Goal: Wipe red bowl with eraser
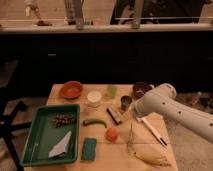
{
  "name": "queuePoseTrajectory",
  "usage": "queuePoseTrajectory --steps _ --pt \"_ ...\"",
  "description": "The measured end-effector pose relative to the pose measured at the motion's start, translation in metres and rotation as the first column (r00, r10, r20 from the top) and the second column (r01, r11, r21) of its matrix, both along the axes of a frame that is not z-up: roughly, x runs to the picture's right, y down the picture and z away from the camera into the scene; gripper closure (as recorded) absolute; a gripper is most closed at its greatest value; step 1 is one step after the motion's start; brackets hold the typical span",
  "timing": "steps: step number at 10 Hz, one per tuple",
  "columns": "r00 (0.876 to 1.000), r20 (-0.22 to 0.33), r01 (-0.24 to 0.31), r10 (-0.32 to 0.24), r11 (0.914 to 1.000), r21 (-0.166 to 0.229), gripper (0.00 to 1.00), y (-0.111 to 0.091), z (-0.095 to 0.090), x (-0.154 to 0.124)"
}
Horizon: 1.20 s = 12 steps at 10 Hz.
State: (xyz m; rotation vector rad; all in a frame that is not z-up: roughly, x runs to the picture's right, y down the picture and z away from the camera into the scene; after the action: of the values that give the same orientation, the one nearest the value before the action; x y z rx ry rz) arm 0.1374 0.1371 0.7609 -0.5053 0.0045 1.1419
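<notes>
Currently the wooden counter point(116, 158) is carrying everything, and the white arm point(175, 110) is reaching in from the right. Its tool point(135, 114) is hanging low just right of the eraser point(115, 115), and I cannot tell how wide it is standing. The red bowl point(71, 90) is sitting at the counter's back left corner, well apart from the tool, with the eraser lying between them.

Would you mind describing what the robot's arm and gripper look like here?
The arm is a thick, smooth, white tube ending in a rounded, bulbous joint; no cables show, only small dark dots along it. The gripper sits just below that joint, beside the dark cup, and its colour and shape cannot be told.
</notes>
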Motion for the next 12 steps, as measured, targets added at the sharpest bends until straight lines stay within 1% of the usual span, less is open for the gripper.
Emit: queuePoseTrajectory --steps 2,3,4,6,7,9,10,12 --pt "0.999 -0.037 0.005 -0.006 0.9998 -0.017 0.20 0.005 0.015 -0.016" --pt "0.998 -0.059 -0.008 0.006 0.9995 -0.031 0.20 0.007 0.022 -0.016" --pt "0.996 -0.084 -0.033 0.029 0.9981 -0.052 0.20 0.011 0.034 -0.015" --pt "0.993 -0.104 -0.062 0.053 0.9951 -0.077 0.20 0.013 0.049 -0.021" --pt "0.990 -0.127 -0.070 0.058 0.9936 -0.089 0.20 0.016 0.055 -0.019" --pt "0.988 -0.154 -0.041 0.026 0.9941 -0.101 0.20 0.018 0.066 -0.031" --pt "0.986 -0.165 -0.015 -0.004 0.9937 -0.111 0.20 0.021 0.071 -0.039" --pt "0.984 -0.170 0.029 -0.049 0.9929 -0.115 0.20 0.024 0.075 -0.050"
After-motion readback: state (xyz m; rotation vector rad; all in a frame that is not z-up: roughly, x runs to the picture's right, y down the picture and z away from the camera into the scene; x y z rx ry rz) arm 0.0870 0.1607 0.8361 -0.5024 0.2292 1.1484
